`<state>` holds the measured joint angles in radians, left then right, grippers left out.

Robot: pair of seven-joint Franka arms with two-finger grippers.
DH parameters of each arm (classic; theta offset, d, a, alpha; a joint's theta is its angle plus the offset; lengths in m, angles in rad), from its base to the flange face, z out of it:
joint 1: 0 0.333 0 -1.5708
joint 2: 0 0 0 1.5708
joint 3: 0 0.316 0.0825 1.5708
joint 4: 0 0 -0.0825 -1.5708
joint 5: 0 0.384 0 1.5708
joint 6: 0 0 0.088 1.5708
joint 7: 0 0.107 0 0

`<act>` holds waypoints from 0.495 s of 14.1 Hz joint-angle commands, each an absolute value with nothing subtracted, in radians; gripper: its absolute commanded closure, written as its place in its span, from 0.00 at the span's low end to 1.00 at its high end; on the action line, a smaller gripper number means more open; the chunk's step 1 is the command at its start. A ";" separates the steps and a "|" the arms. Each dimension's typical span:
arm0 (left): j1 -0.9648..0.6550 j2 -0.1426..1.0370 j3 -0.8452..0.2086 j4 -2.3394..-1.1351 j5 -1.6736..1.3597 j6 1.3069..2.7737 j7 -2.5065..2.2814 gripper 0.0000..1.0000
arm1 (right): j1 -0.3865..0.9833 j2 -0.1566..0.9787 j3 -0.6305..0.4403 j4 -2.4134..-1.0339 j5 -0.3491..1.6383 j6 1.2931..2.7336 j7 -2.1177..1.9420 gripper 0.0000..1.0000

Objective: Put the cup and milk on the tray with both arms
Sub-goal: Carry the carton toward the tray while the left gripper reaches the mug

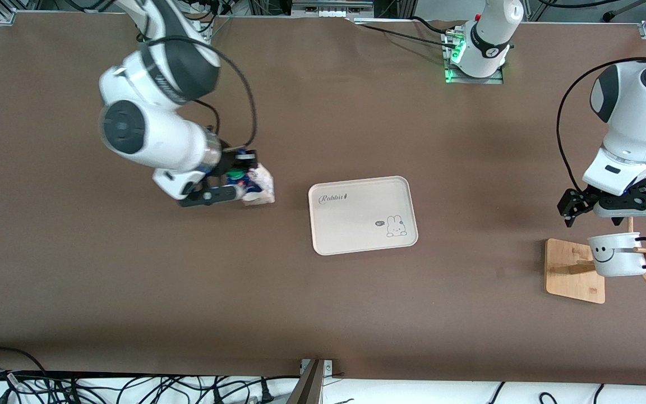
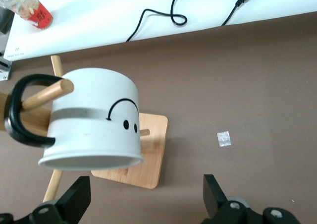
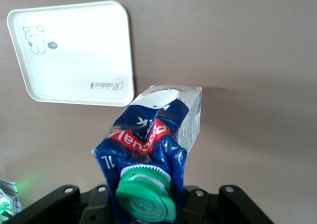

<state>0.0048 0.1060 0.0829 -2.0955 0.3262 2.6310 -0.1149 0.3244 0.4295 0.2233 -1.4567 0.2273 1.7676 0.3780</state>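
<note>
Up above the table toward my right arm's end, the blue-and-white green-capped milk carton point(image 1: 257, 185) sits clamped in my right gripper point(image 1: 232, 180); the cream rectangular tray point(image 1: 363, 215) lies bare mid-table; the white smiley mug point(image 1: 617, 253) hangs on the wooden stand point(image 1: 574, 271), my left gripper point(image 1: 610, 203) spread above it.

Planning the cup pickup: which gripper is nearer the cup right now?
Left. The left gripper hangs open just above the cup on its wooden stand; the right gripper is at the milk, past the tray.
</note>
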 commanded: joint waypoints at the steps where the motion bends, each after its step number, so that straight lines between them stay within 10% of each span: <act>1: 0.006 0.136 0.092 -2.089 0.362 2.698 -0.118 0.00 | 0.431 0.512 0.218 -1.326 0.233 1.775 0.524 0.82; 7: 0.006 0.212 0.104 -2.068 0.371 2.842 -0.118 0.00 | 0.526 0.589 0.216 -1.281 0.223 1.853 0.615 0.82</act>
<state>0.0046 0.1852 0.0901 -2.0938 0.3353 2.8122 -0.1149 0.5034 0.5541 0.2226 -1.3191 0.2269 1.8519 0.5839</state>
